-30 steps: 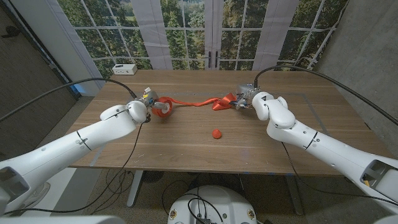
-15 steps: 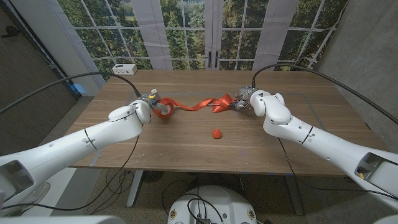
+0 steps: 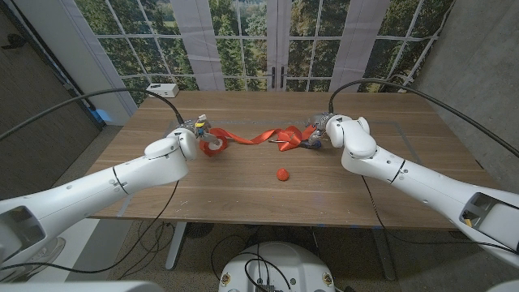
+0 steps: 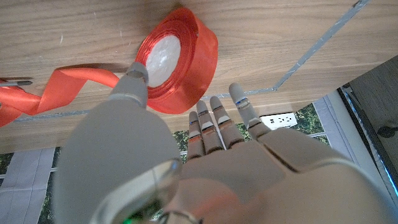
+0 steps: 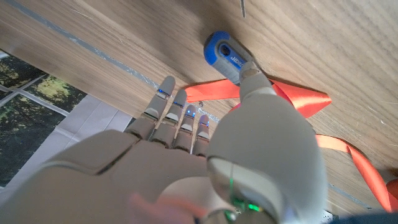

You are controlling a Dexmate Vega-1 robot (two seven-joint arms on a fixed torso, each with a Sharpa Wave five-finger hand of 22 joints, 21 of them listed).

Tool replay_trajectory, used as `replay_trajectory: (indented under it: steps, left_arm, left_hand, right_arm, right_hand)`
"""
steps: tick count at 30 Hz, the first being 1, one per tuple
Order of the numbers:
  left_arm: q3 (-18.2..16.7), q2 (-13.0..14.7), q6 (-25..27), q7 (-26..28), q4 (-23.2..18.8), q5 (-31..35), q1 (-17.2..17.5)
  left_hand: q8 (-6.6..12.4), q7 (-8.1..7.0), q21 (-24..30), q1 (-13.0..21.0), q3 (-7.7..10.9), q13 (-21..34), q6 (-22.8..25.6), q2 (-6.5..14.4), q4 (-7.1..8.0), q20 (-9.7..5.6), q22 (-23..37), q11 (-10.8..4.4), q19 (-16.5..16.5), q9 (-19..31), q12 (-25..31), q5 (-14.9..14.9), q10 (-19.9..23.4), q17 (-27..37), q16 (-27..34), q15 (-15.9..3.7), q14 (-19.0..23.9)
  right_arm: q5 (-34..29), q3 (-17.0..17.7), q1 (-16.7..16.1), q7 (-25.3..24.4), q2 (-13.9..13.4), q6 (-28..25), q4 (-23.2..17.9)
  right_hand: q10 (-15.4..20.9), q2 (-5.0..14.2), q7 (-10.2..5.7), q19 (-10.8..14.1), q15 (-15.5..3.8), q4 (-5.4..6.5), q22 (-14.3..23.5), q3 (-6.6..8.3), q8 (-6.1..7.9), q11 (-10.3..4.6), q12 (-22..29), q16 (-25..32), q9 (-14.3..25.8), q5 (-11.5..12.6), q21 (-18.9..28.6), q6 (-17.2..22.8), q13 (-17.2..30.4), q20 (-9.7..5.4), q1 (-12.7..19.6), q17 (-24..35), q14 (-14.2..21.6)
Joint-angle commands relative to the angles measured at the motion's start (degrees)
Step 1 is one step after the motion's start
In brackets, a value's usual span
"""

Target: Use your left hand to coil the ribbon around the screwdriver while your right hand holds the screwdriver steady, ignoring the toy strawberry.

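Observation:
A roll of red ribbon (image 3: pixel 212 144) sits left of the table's middle, and my left hand (image 3: pixel 186 139) is against it. In the left wrist view the thumb touches the roll (image 4: pixel 177 59) by its white core, with the straight fingers (image 4: pixel 217 118) at its far rim. A twisted strand of ribbon (image 3: pixel 258 136) runs to the screwdriver (image 3: pixel 290 142). My right hand (image 3: pixel 326 130) is on the screwdriver. Its thumb presses the blue handle (image 5: pixel 225 55), which lies beside the ribbon (image 5: pixel 298 99). The toy strawberry (image 3: pixel 281 173) lies apart, nearer me.
The wooden table (image 3: pixel 243 195) has thin tape lines on it. A white power strip (image 3: pixel 162 89) lies at the far left corner. Windows stand behind the table. Cables trail from both arms.
My right hand has shifted slightly left and away from me with the screwdriver. The ribbon strand still lies twisted between the hands. My left hand edged forward at the roll.

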Motion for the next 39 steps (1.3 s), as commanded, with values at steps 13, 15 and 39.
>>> replay_trajectory:
  steps: [13, 15, 39]
  left_arm:
    - [-25.0, -1.2, -25.6, 21.7, -1.9, -8.7, 22.5]
    - [-26.3, -1.0, -28.0, 21.1, -1.5, -9.9, 23.4]
    - [-37.2, -11.2, -75.3, 6.3, 22.7, -34.8, 28.1]
  left_hand:
    - [1.87, -2.23, -3.7, -6.0, -2.59, -1.3, 0.8, 3.9, 3.46, 0.79, 0.1, 1.08, -0.3, -1.8, 1.4, -0.5, -1.5, -3.2, 1.8, -0.17, -1.6]
    - [1.78, -3.63, -4.0, -6.4, -2.59, -1.5, 0.9, 4.2, 3.56, 0.88, 0.1, 0.94, -0.1, -1.9, 1.3, -0.7, -1.7, -3.5, 1.8, -0.45, -1.6]
    - [0.50, -2.51, -12.3, -19.7, -2.54, -4.8, -6.6, 13.6, 11.41, -1.47, 0.0, 2.58, -5.4, -2.6, -0.2, -0.5, -11.0, -5.9, 0.5, 1.83, -11.8]
  right_arm:
    - [17.9, 15.3, -10.7, -22.9, -3.8, 4.4, -7.7]
    - [20.9, 17.1, -12.0, -25.7, -4.0, 6.8, -7.6]
    - [52.4, 29.3, -22.7, -50.1, 3.3, 43.6, 5.6]
  right_hand:
    - [4.1, 1.28, 1.58, 1.9, -1.69, 3.97, 0.1, -3.50, 2.86, 2.04, 2.8, 2.6, 0.1, 1.6, -1.3, 5.6, -1.1, 2.57, -7.0, -1.6, 2.0]
    - [4.4, 1.86, 1.32, 0.6, -1.23, 4.34, 0.0, -3.55, 2.99, 2.46, 2.8, 1.9, 0.1, 1.8, -2.1, 6.6, -1.3, 3.17, -7.6, -2.1, 0.6]
    - [-2.1, 9.28, 0.95, -3.7, 1.74, 10.90, -0.2, -4.48, 0.80, 3.12, 0.8, 0.5, 0.0, -1.9, -8.3, 4.1, -4.2, 0.91, -18.3, -7.4, -7.7]
